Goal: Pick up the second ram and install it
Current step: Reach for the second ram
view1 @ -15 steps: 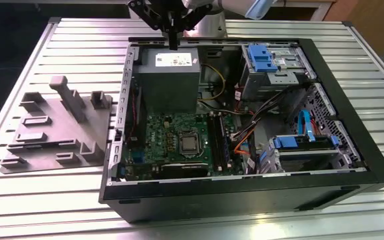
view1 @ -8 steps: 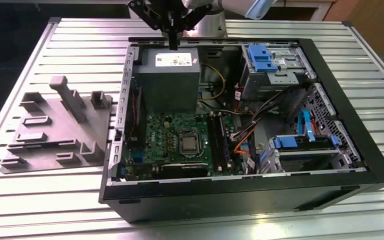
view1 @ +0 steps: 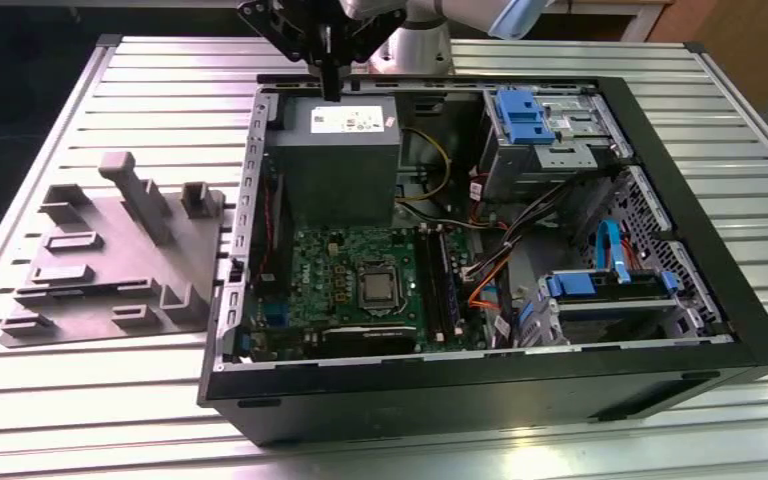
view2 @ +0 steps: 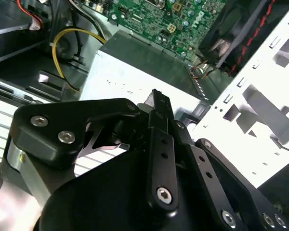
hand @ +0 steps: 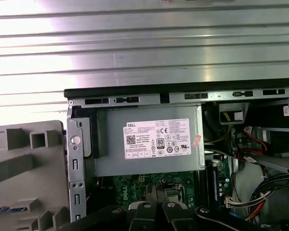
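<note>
My gripper (view1: 333,90) hangs over the far edge of the open computer case, above the grey power supply (view1: 337,150). Its black fingertips (view2: 157,96) are shut together with nothing visible between them, and they also show in the first wrist view (hand: 156,190). A thin blue-green strip (hand: 7,210) lies in a slot of the grey fixture tray (hand: 19,159); it looks like the second ram, partly cut off by the picture's edge. On the green motherboard (view1: 357,280), a dark strip stands in the memory slots (view1: 446,285).
The black case (view1: 704,300) lies open on a ribbed metal table (view1: 157,90). The fixture tray (view1: 104,250) sits at the exterior view's left of the case. Drive cages with blue latches (view1: 531,115), loose cables (view1: 491,270) and a fan (view2: 236,29) crowd the case.
</note>
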Motion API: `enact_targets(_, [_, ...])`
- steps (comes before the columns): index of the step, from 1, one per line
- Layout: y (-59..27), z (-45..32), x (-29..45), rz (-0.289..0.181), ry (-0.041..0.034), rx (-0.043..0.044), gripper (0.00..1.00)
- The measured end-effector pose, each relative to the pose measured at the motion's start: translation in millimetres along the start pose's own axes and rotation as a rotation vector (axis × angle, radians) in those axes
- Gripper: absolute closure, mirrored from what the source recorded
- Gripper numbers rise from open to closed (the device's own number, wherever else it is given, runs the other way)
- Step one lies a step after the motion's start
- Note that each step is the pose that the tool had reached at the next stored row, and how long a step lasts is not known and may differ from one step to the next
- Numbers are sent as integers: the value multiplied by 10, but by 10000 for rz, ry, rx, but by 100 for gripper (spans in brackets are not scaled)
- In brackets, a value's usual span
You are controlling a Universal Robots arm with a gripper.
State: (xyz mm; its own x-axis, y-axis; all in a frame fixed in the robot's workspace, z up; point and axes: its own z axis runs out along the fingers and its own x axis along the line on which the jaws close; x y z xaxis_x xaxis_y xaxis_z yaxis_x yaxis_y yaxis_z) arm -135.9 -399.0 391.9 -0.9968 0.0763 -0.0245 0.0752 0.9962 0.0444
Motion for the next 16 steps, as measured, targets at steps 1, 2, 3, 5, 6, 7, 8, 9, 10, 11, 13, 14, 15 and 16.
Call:
enact_targets(1, [-2, 1, 24, 0, 0, 0, 90])
enact_targets(2, [-3, 3, 46, -1, 0, 0, 90])
enact_targets(3, [-5, 3, 60, 0, 0, 1, 90])
enact_targets(5, [-6, 5, 79, -1, -1, -1, 90])
enact_targets(6, [-7, 5, 88, -1, 0, 0, 90])
enact_targets(7, [-8, 6, 98, -2, 0, 0, 90])
enact_targets(8, [-9, 6, 108, -2, 0, 0, 90])
enact_targets(9, [-10, 7, 121, -1, 0, 1, 90])
enact_targets(10, [-11, 8, 139, -1, 0, 1, 90])
enact_targets(11, [-13, 10, 162, -1, -3, 0, 90])
enact_targets(13, [-19, 18, 240, -2, -10, -1, 90])
enact_targets(14, [-23, 24, 290, -2, -13, -1, 90])
enact_targets(15, [-25, 26, 317, -1, -13, -1, 90])
enact_targets(16, [-28, 29, 344, 0, -14, -1, 90])
